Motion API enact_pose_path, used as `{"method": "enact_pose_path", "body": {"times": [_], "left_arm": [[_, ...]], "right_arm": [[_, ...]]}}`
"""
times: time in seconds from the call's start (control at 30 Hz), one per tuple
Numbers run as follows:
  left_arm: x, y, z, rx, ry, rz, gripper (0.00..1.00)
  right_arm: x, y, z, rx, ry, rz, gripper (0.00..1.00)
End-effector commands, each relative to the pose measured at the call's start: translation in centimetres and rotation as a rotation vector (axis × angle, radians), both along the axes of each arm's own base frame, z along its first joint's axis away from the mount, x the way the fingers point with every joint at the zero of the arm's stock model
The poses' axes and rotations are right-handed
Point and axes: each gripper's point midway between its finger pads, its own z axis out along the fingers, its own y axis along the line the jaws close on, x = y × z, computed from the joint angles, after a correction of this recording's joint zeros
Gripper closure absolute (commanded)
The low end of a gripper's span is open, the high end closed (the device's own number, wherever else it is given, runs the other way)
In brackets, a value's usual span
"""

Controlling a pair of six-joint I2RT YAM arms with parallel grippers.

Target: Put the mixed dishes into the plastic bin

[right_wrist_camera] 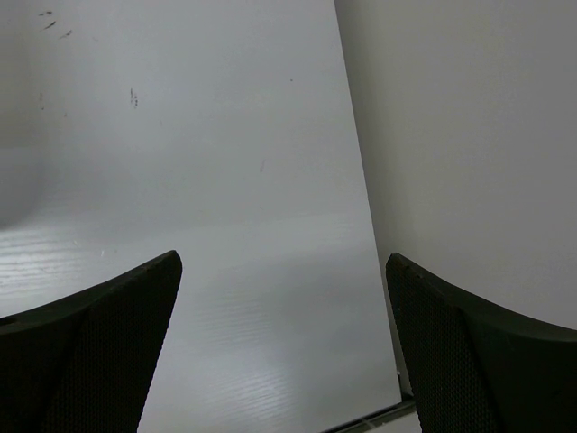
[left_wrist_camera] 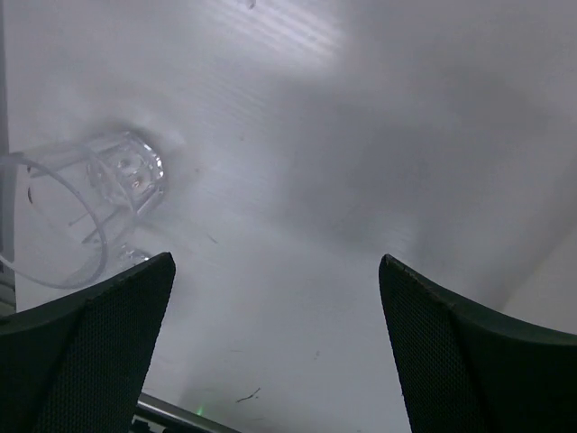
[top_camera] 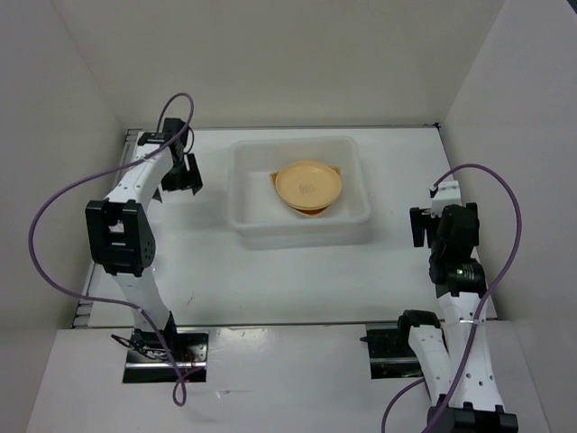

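The translucent white plastic bin (top_camera: 255,219) stands at the middle back of the table. A round pale-orange plate (top_camera: 308,183) lies inside it, on top of a tan dish (top_camera: 312,212) of which only the edges show. A clear glass cup (left_wrist_camera: 108,180) stands upright on the table at the left of the left wrist view, beyond and left of my left fingertips. My left gripper (top_camera: 185,176) (left_wrist_camera: 275,262) is open and empty, left of the bin. My right gripper (top_camera: 422,227) (right_wrist_camera: 284,257) is open and empty, right of the bin. A second plate is not visible.
White walls enclose the table on the left, back and right. The right wall (right_wrist_camera: 469,135) is close beside my right gripper. Purple cables (top_camera: 54,203) loop from both arms. A metal strip (top_camera: 83,311) runs along the table's left edge.
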Motion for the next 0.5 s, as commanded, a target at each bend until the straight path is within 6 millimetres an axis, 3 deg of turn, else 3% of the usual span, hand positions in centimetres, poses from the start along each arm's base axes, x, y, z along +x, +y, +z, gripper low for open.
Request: {"method": "enact_pose_path", "body": {"times": [0.0, 0.03, 0.23, 0.47], "left_arm": [[-1.6, 3.7, -0.2, 0.013, 0.020, 0.062, 0.00], [-1.9, 4.8, -0.7, 0.013, 0.025, 0.091, 0.00], [-3.7, 7.1, -2.1, 0.024, 0.025, 0.146, 0.00], [-4.5, 7.9, -4.9, 0.005, 0.085, 0.154, 0.00]], "right_arm": [[0.8, 0.1, 0.9, -0.009, -0.039, 0.012, 0.02], [0.8, 0.1, 0.9, -0.009, -0.039, 0.012, 0.02], [0.9, 0.1, 0.2, -0.005, -0.008, 0.012, 0.02], [1.2, 0.3, 0.2, -0.004, 0.001, 0.021, 0.02]]}}
